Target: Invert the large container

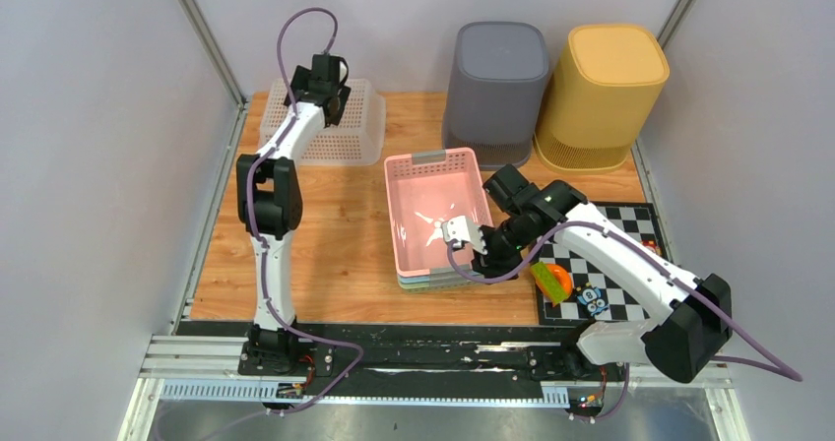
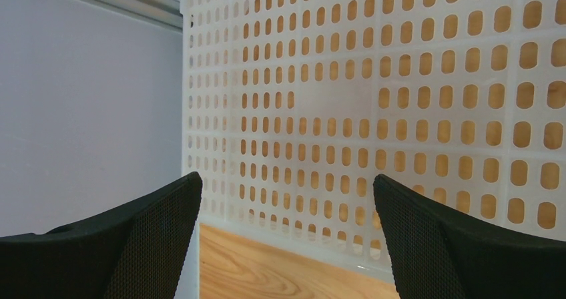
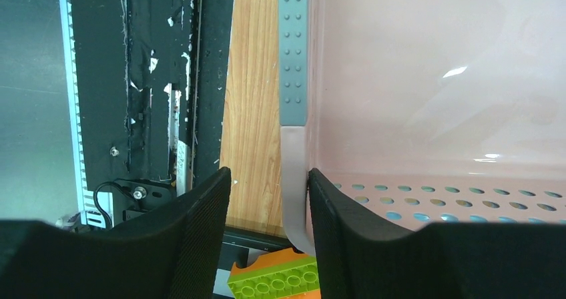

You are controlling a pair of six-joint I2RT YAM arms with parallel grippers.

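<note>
The large white perforated container (image 1: 345, 131) lies bottom up at the back left of the table. My left gripper (image 1: 330, 92) hovers over its far side, open, with nothing between its fingers. In the left wrist view its slotted wall (image 2: 374, 99) fills the middle and right of the frame beyond the left gripper (image 2: 287, 239). A pink tray (image 1: 433, 215) sits upright on a stack of trays mid-table. My right gripper (image 1: 487, 259) is open astride the pink rim (image 3: 294, 165) at the near right corner. One finger (image 3: 340, 225) touches the inner wall. The other finger (image 3: 193, 232) stands apart from the rim.
A grey bin (image 1: 497, 87) and a yellow bin (image 1: 601, 92) stand at the back right. A checkered mat (image 1: 610, 264) at the right carries an orange and green brick (image 1: 551, 282), seen below the right gripper as the brick (image 3: 273, 279). The black rail (image 1: 443, 347) runs along the near edge.
</note>
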